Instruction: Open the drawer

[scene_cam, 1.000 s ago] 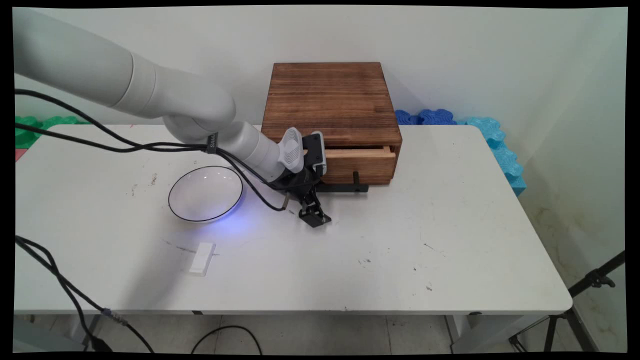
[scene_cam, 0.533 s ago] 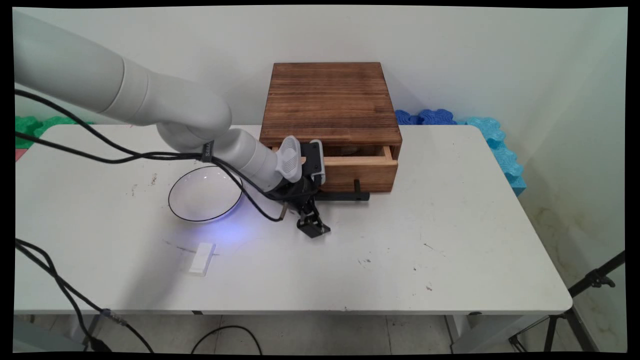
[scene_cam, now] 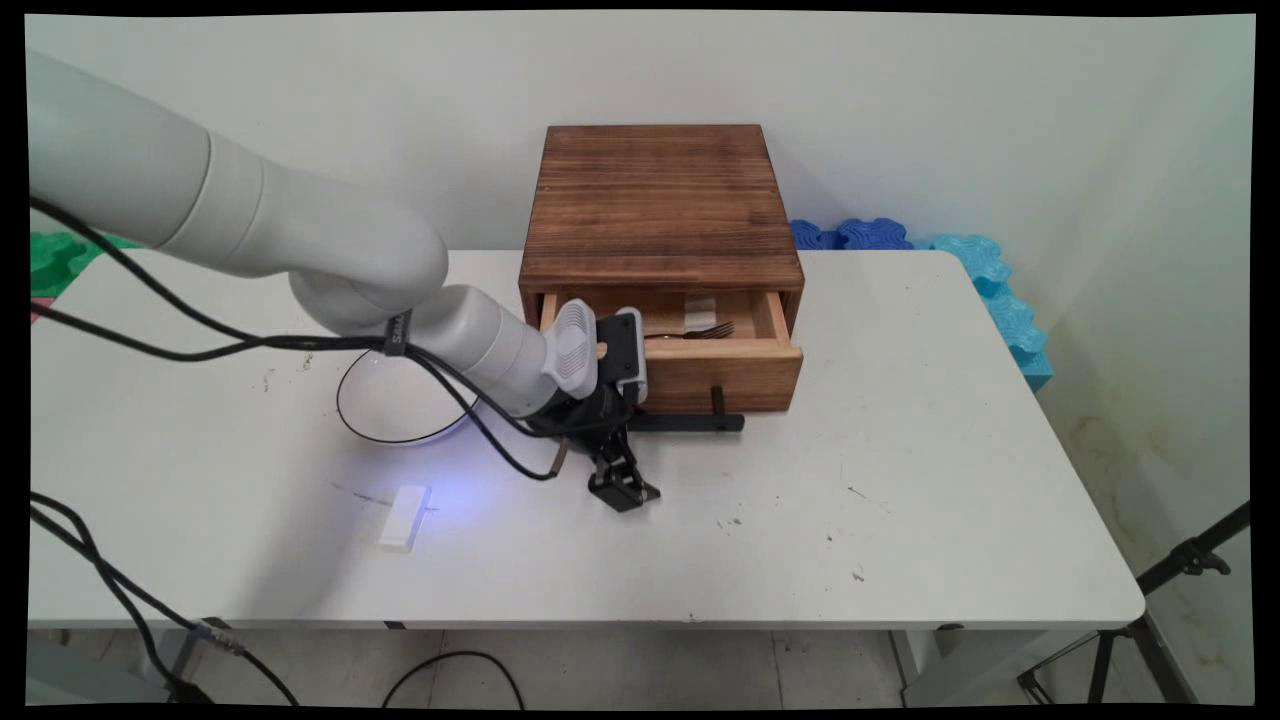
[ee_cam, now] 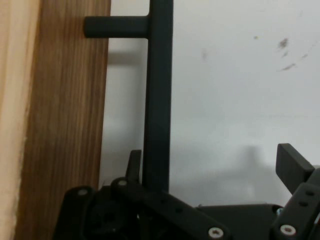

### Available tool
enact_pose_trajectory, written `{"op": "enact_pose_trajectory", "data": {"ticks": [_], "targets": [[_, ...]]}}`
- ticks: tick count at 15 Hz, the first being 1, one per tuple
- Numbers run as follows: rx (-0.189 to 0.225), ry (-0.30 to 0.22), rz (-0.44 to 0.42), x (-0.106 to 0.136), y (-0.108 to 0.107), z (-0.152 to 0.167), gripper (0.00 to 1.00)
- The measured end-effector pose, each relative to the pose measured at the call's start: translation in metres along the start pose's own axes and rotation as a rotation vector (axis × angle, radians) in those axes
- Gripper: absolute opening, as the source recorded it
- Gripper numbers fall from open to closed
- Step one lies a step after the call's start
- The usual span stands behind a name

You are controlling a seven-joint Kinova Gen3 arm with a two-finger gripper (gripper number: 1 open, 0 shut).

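Sliding out of the box (scene_cam: 660,200), the drawer (scene_cam: 720,368) now stands further open than a second ago, when only a thin gap showed above its front. Its inside is uncovered, and a fork (scene_cam: 705,331) lies in it beyond the tool, next to a pale piece that I cannot identify. The tool (scene_cam: 620,455) has travelled with the drawer toward the tabletop's (scene_cam: 900,450) near edge, and the arm's wrist has stayed level. In the hand view the tool (ee_cam: 210,160) is spread wide and clamps nothing. One finger (ee_cam: 134,161) sits in the gap between the drawer front and the handle (ee_cam: 157,100), close against the bar's inner side, though contact there cannot be made out. The other finger (ee_cam: 292,167) stands well apart on the bar's outer side, over bare tabletop. The tool thus seems to be hooked behind the handle (scene_cam: 700,422) rather than gripping it, and the drawer's movement fits a pull from that hook. A bowl (scene_cam: 390,405) sits beside the arm, behind the tool, now partly covered by the arm. A small white block (scene_cam: 404,516) lies on the same side, nearer the tabletop's front edge, and neither has shifted.
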Motion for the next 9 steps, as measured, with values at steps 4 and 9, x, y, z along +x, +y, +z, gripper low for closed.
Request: {"op": "enact_pose_trajectory", "data": {"ticks": [4,9], "targets": [[-0.017,0.005,0.005,-0.001,0.018,-0.004,1.00],[-0.036,0.014,0.013,-0.001,0.039,-0.008,1.00]]}}
